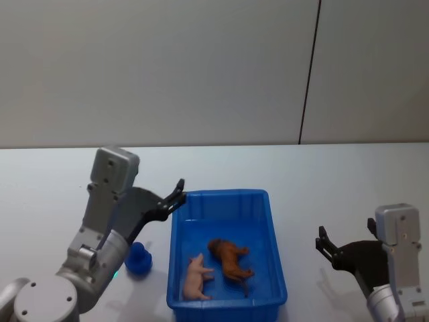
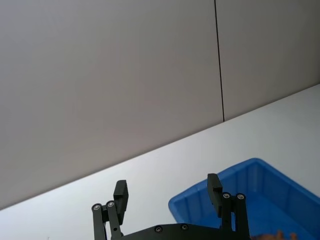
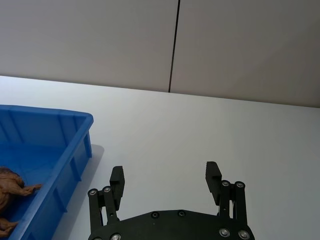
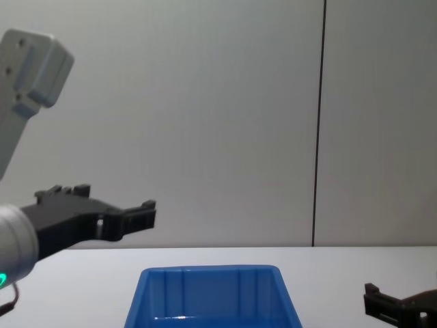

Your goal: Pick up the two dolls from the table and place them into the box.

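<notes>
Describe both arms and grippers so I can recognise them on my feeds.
Both arms are light grey, with boxy wrist housings and rounded joints. The left arm shows a small green light. The left gripper and right gripper are black, two-fingered linkages with silver screws.

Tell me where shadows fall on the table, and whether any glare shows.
Head view: a faint soft shadow lies on the table beside the right gripper. Right wrist view: the box casts a soft shadow along its outer wall. No strong glare in either.
</notes>
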